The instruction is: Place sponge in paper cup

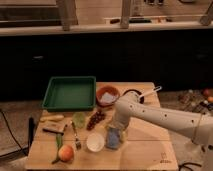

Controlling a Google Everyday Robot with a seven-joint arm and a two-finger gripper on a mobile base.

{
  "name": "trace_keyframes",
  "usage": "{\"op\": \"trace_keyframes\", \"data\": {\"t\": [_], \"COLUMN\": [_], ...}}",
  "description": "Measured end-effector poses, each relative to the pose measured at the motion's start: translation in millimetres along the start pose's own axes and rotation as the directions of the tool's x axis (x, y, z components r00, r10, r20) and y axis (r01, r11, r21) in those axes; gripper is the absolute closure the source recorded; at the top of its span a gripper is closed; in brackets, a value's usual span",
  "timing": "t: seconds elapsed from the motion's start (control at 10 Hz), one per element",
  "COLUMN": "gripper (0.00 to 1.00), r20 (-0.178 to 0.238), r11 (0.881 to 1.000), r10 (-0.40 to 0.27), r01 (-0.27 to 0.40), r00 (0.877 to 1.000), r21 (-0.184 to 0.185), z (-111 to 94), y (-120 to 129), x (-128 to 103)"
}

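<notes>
The blue-grey sponge (113,140) lies on the wooden table (145,150), just right of the white paper cup (95,142). The cup stands upright and its pale inside shows. My white arm reaches in from the right, and the gripper (118,132) points down directly over the sponge, at its top edge. The gripper hides part of the sponge.
A green tray (70,92) sits at the back left, with a reddish-brown bowl (106,95) and a dark pan with a white handle (134,95) beside it. A light-green cup (79,119), grapes (96,119), a fork (76,136), a brush block (52,129) and an orange fruit (65,152) crowd the left.
</notes>
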Motion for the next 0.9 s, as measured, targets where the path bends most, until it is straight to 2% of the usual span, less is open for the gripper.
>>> {"op": "trace_keyframes", "data": {"t": [0.5, 0.6, 0.7, 0.9], "gripper": [0.88, 0.95, 1.00, 1.00], "r20": [-0.014, -0.017, -0.021, -0.031], "r11": [0.999, 0.999, 0.999, 0.998], "r10": [0.018, 0.023, 0.028, 0.038], "r01": [-0.019, -0.024, -0.028, -0.039], "r00": [1.000, 1.000, 0.999, 0.999], "r21": [-0.026, -0.030, -0.034, -0.041], "z": [2, 1, 0, -3], "y": [3, 6, 7, 13], "x": [1, 4, 6, 15]}}
